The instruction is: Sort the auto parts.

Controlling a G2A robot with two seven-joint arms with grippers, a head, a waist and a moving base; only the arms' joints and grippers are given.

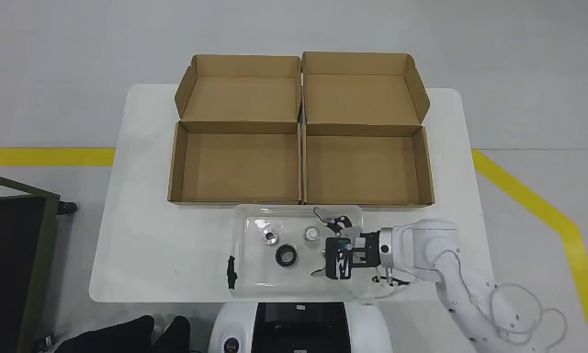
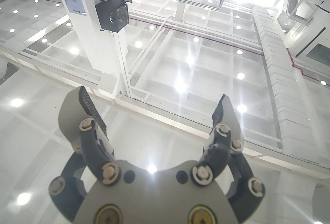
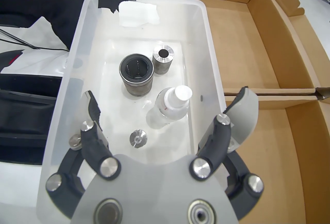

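Note:
A clear plastic bin [image 1: 241, 261] at the table's near edge holds the parts. In the right wrist view it contains a large black bearing sleeve [image 3: 136, 78], a smaller steel cylinder [image 3: 163, 59], a small clear bottle with a white cap [image 3: 170, 106] and a little round metal piece [image 3: 138, 138]. My right gripper [image 3: 167, 94] hangs open above the bin's right end [image 1: 329, 245], holding nothing; one finger reaches over the wall nearest the boxes. The bearing sleeve [image 1: 287, 256] and steel cylinder [image 1: 270, 235] stand upright. My left gripper [image 2: 152, 94] is open and empty, pointing up at a ceiling.
Two open cardboard boxes [image 1: 237, 167] [image 1: 366, 169] sit side by side just beyond the bin, flaps folded back. Black tape [image 1: 231, 270] marks the bin's left rim, and a white scrap [image 3: 138, 15] lies inside near it. Bare white table [image 1: 138, 215] stretches to the left.

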